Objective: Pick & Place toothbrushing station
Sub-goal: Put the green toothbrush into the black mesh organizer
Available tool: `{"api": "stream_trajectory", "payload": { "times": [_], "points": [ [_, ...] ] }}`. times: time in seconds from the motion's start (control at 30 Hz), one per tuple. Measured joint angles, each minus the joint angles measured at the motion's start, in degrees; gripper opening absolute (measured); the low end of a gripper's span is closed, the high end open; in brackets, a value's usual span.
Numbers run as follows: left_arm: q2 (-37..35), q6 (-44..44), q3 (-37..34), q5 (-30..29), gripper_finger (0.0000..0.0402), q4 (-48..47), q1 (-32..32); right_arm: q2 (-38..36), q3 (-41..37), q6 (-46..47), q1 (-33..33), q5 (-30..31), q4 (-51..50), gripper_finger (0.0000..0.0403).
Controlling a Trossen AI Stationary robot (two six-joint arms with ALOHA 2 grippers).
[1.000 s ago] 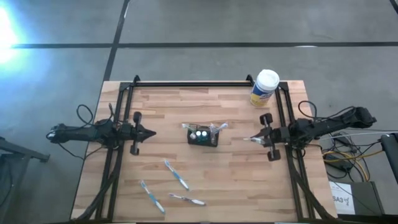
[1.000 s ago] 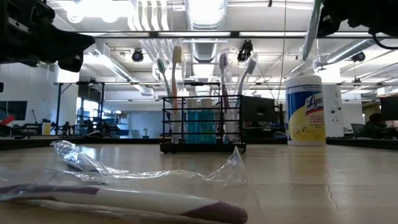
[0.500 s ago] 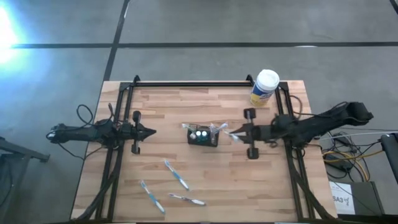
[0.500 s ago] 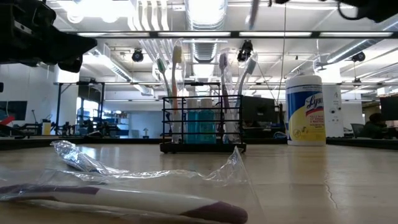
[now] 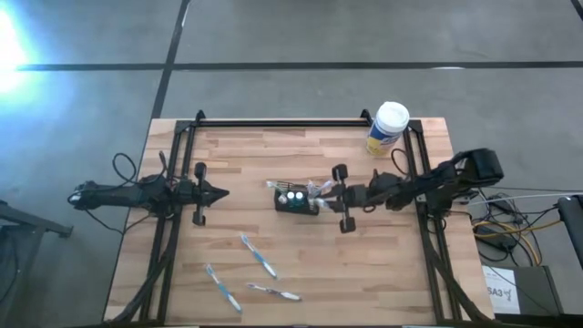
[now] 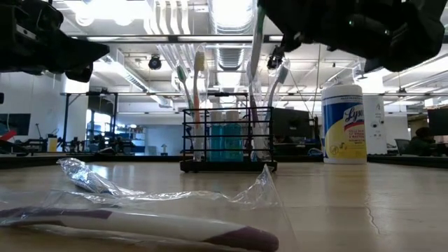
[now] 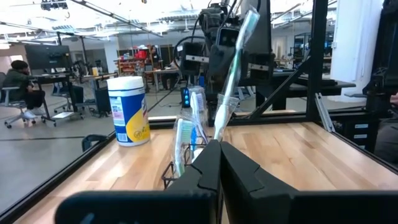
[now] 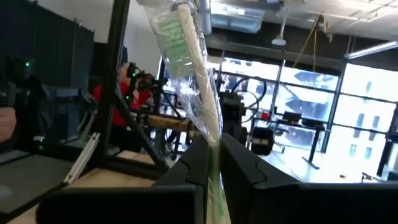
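The toothbrushing station (image 5: 298, 200), a small black mesh-sided holder box, stands near the middle of the wooden table (image 5: 237, 150), with several toothbrushes upright in it and blue-green tubes showing through its mesh in the low view. The right gripper (image 5: 325, 193) hangs just beside the holder's right end, its fingers clamped on a wrapped toothbrush (image 8: 189, 59) with green bristles, held with the brush head up. The left gripper (image 5: 221, 193) waits over the table's left part, well apart from the holder, its fingers pressed together on nothing. On the near side of the table lie three loose toothbrushes (image 5: 259, 256), two nearly parallel and one angled differently, and in the low view a crumpled clear wrapper (image 6: 105, 187) lies close to the camera beside one of them. A round canister (image 5: 388, 128) with a white lid and yellow label stands at the far right corner, next to the black frame (image 5: 273, 122) that rims the table. The plank top is pale and striped. Beyond it the room is an open workshop with bright ceiling lights, ducts, large windows and desks; a person (image 7: 22, 84) sits at a desk in the background of the left wrist view.
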Motion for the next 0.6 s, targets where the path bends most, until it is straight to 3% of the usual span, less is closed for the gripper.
{"api": "stream_trajectory", "payload": {
  "times": [0.33,0.6],
  "points": [
    [0.0,0.1,0.0,-0.4,0.0007,0.1,0.0,1.0,-5.5,2.3,0.0,6.5,3.8,0.0018],
    [0.0,0.1,0.0,-0.9,0.0007,0.1,0.0,7.1,-6.5,3.5,0.1,13.0,11.3,0.0018]
  ]
}}
